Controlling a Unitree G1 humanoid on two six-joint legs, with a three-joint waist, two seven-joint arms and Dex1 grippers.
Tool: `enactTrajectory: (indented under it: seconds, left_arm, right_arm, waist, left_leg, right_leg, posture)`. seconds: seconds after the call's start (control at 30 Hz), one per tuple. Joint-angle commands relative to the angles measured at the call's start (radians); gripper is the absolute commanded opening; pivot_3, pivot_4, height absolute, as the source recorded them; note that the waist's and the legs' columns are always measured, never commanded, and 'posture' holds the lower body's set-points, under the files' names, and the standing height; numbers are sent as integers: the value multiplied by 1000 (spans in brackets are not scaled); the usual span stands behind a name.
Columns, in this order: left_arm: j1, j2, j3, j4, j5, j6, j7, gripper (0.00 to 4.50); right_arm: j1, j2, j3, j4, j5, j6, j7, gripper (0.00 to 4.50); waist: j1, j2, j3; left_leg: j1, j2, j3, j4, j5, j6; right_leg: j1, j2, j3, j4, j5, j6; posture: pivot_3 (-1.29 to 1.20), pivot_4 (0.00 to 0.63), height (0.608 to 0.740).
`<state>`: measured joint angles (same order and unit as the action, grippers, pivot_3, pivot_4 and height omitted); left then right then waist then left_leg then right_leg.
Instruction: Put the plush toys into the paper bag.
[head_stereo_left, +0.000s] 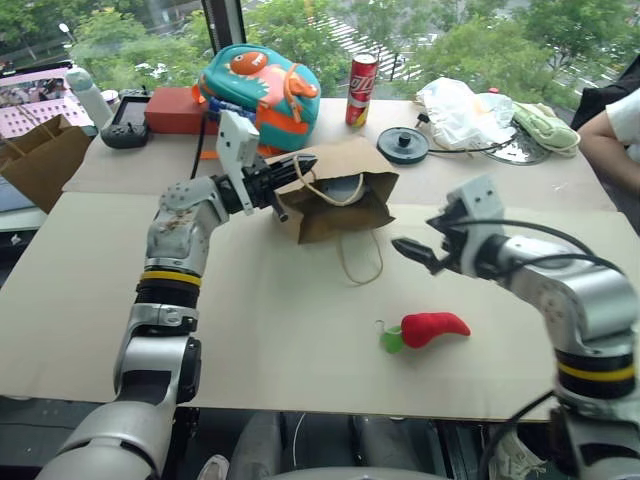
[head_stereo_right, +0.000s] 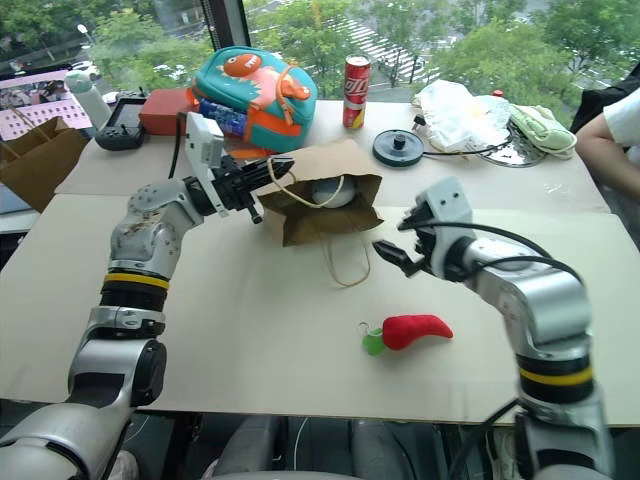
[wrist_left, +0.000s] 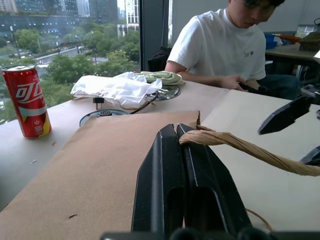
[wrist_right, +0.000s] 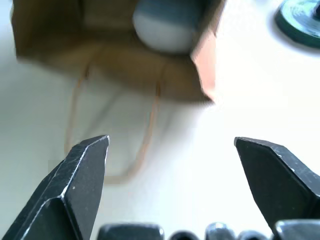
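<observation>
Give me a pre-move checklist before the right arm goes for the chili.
1. Bag mouth held open: ok, left gripper shut on its handle.
2. Grey toy in bag: ok, visible inside.
3. Right gripper free: ok, open and empty.
4. Chili reachable: ok, lying alone on the table, outside the bag.
5. Loose handle in the way: cannot tell.

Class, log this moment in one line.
left end effector: shut on twine handle | right end effector: open | red plush chili: on table
</observation>
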<state>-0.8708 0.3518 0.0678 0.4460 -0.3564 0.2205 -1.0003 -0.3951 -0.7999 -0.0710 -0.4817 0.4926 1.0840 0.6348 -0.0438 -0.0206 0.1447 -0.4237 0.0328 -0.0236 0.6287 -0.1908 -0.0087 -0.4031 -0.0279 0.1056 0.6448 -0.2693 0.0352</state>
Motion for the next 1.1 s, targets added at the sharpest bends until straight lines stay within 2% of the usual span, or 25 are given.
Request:
enactTrajectory:
  seconds: [0.03,0.13,0.23,0.3,0.47,0.6,0.7,0.93,1.1]
  left_arm:
    - [-18,-1,6,-30,-14,-13,-1,0]
    - [-20,-3,6,-27,-14,-14,-1,0]
    - [-21,-2,6,-27,-14,-15,-1,0]
    - [-21,-2,6,-28,-14,-15,-1,0]
    - [-18,0,6,-33,-14,-12,2,0]
    - [-18,2,7,-35,-14,-11,2,0]
    - [-21,4,9,-31,-14,-13,3,0]
    - [-18,2,7,-34,-14,-12,6,0]
    - [-21,2,5,-29,-12,-13,6,0]
  right_arm:
    - [104,-153,-9,-108,46,-108,217,4458]
    - [194,-259,50,-96,-16,-215,301,4458]
    - [223,-298,117,-51,-89,-298,321,4458]
    - [222,-303,153,-24,-130,-332,322,4458]
    - [184,-264,220,46,-201,-360,299,4458]
    - [182,-248,234,53,-217,-360,306,3471]
    - [195,-242,220,26,-193,-344,320,2303]
    - [196,-198,185,6,-161,-312,293,30]
    - [160,-116,108,-34,-87,-258,251,30]
  waist:
    - [0,0,0]
    - [-2,0,0]
    - [-2,0,0]
    - [-1,0,0]
    - [3,0,0]
    - [6,0,0]
    - [7,0,0]
    - [6,0,0]
    - [7,0,0]
  left_leg:
    - [0,0,0,0,0,0]
    - [1,1,0,1,0,0]
    - [2,1,0,3,0,0]
    - [2,1,1,4,0,0]
    - [2,0,1,4,0,0]
    - [1,0,1,4,0,0]
    - [1,0,0,4,0,0]
    - [2,0,0,4,0,0]
    - [2,0,0,4,0,0]
  right_leg:
    - [0,0,0,0,0,0]
    - [1,1,0,0,-1,1]
    - [2,1,1,1,-2,3]
    - [2,1,1,1,-4,7]
    - [2,1,2,1,-3,4]
    - [1,1,1,1,0,1]
    - [2,1,1,1,0,1]
    - [2,1,1,1,0,1]
    - [2,1,1,2,0,1]
  posture:
    - [0,150,733]
    - [0,150,733]
    - [0,150,733]
    - [0,150,733]
    - [0,150,733]
    - [0,150,733]
    - [0,150,733]
    - [0,150,733]
    - [0,150,733]
